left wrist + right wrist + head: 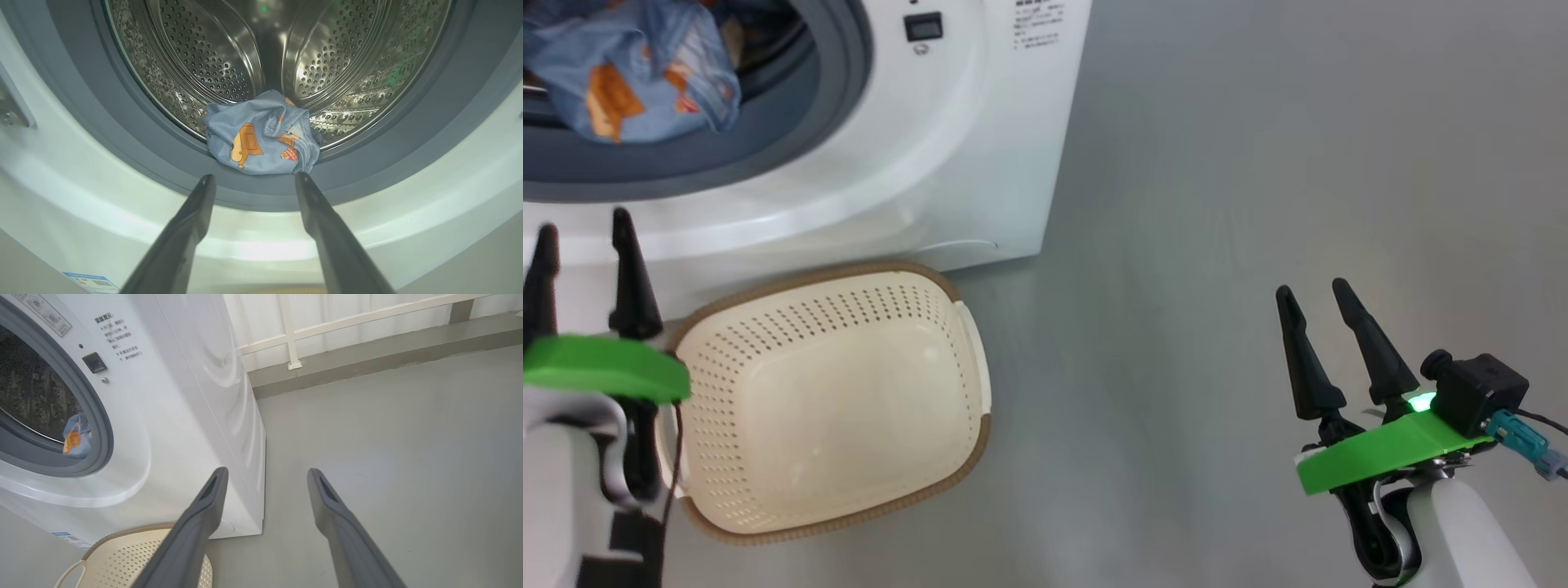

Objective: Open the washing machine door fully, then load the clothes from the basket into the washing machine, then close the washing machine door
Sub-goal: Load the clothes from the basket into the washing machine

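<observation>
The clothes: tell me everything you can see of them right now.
The clothes are one crumpled bundle of soft light blue fabric printed with orange and brown cartoon figures. It lies at the front lip of the steel drum, its lower edge spilling onto the grey gasket. The open left end effector points at it without touching.

You see a shiny perforated steel drum (229, 61), soft printed cloth clothes (261, 139), and a matt perforated plastic basket (833, 327).
</observation>
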Robot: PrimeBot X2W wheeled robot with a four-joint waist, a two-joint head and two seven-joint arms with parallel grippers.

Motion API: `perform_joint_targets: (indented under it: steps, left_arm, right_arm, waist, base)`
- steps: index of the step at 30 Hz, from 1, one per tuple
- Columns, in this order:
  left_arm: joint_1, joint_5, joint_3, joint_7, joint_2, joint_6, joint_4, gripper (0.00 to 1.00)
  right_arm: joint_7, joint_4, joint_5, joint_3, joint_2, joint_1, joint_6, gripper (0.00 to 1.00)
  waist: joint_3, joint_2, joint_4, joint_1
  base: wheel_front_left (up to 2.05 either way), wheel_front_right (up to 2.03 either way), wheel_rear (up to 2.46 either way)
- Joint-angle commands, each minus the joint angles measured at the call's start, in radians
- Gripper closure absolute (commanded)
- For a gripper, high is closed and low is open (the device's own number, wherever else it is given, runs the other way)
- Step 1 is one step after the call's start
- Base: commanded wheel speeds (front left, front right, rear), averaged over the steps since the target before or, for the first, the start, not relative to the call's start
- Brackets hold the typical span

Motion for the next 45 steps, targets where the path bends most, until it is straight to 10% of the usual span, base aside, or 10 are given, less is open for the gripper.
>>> perform_joint_targets:
  steps: [1, 45]
  left_arm:
    - [0.019, 0.011, 0.033, -0.006, 0.033, -0.003, -0.031, 0.00]
    - [0.581, 0.056, 0.103, -0.006, -0.071, -0.006, -0.330, 0.00]
  right_arm:
    - [-0.005, -0.018, -0.014, 0.018, -0.008, 0.020, 0.002, 0.00]
    - [-0.005, 0.002, 0.014, -0.013, -0.100, 0.238, 0.002, 0.00]
  waist:
    - [-0.039, 0.0000, 0.029, 0.0000]
    - [-0.347, 0.0000, 0.128, 0.0000]
  base:
    - [0.00, 0.00, 0.00]
    - [0.00, 0.00, 0.00]
